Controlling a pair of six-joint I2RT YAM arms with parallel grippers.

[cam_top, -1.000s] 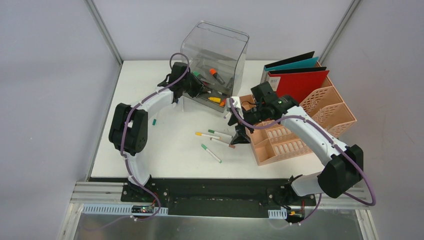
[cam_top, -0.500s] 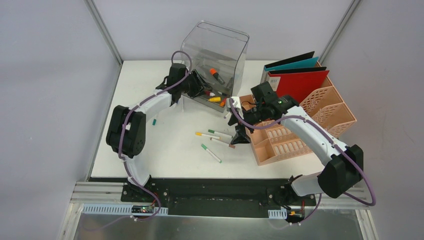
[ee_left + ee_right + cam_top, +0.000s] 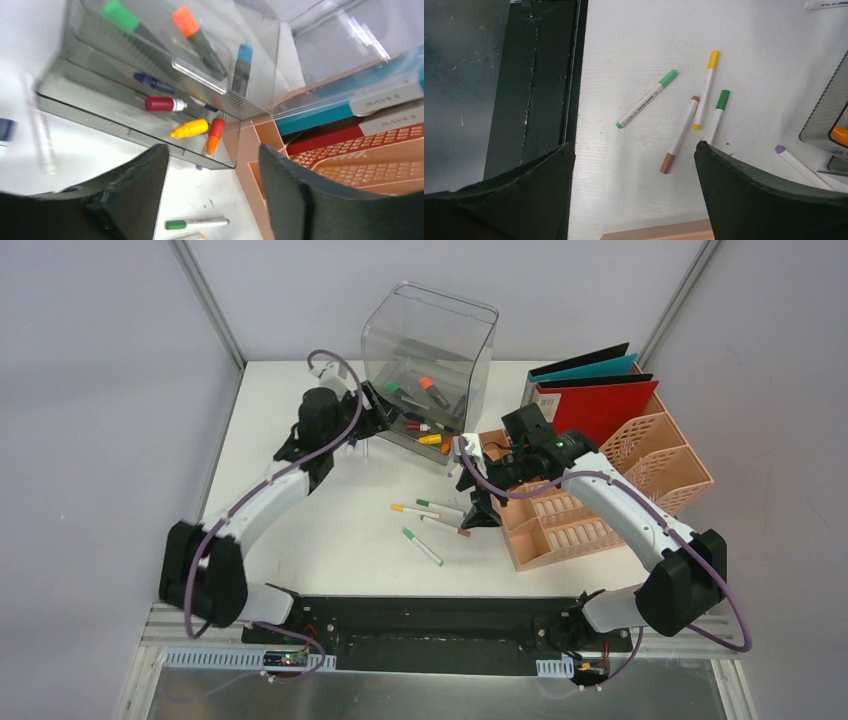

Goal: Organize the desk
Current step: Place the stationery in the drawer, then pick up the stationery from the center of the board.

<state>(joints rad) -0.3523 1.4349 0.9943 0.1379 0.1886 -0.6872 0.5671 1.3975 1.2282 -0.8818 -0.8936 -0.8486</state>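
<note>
1. The desk (image 3: 340, 535), a white top between grey walls, fills the middle of the top view; both arms are bolted at its black near edge.
2. A clear grey drawer box (image 3: 432, 335) is seen at the far middle of the desk, with its lowest drawer (image 3: 107, 112) pulled out toward the left arm.
3. A peach lattice file rack (image 3: 645, 470) is set at the far right of the desk, just beside the box. A red binder (image 3: 598, 405) and a teal binder (image 3: 590, 368) are stood upright in its rear part.
4. The right hand (image 3: 634, 145) is held above the desk beside the rack's near left corner. Its jaws are spread wide and nothing is held between them.
5. The left hand (image 3: 212, 150) is held just in front of the pulled-out drawer. Its jaws are parted and nothing is gripped.
6. Four markers are seen loose on the desk below the right hand: a green-capped one (image 3: 646, 106) lying apart, then a yellow-capped one (image 3: 705, 90), a brown-capped one (image 3: 680, 135) and a second green-capped one (image 3: 718, 115) close together. A purple-capped marker (image 3: 796, 162) lies nearer the box.
7. In the open drawer a red marker (image 3: 165, 104), a yellow one (image 3: 189, 128) and an orange one (image 3: 214, 135) are seen; higher in the box, markers with green (image 3: 127, 20), orange (image 3: 197, 37) and blue (image 3: 242, 67) caps are seen.
</note>
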